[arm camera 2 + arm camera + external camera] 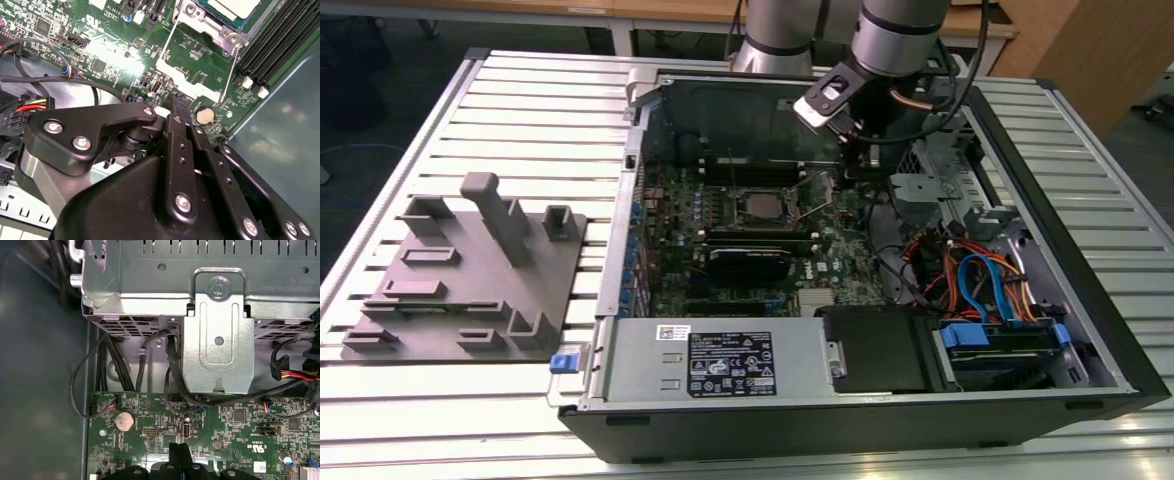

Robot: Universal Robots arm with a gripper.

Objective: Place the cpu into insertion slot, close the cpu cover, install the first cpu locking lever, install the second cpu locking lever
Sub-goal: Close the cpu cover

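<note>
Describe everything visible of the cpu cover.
The cpu cover is a thin silver metal frame with two screws showing, apparently standing open above the green motherboard. The pale top of the cpu shows uncovered in the socket. Two thin wire levers slant away from it across the board. The gripper hovers apart from it, not touching.

Power-supply label (728, 366), print seemingly illegible

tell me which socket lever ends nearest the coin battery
The lever beside the memory slots: its tip stops close to the coin battery, while the other lever runs along the socket's far side.
</note>
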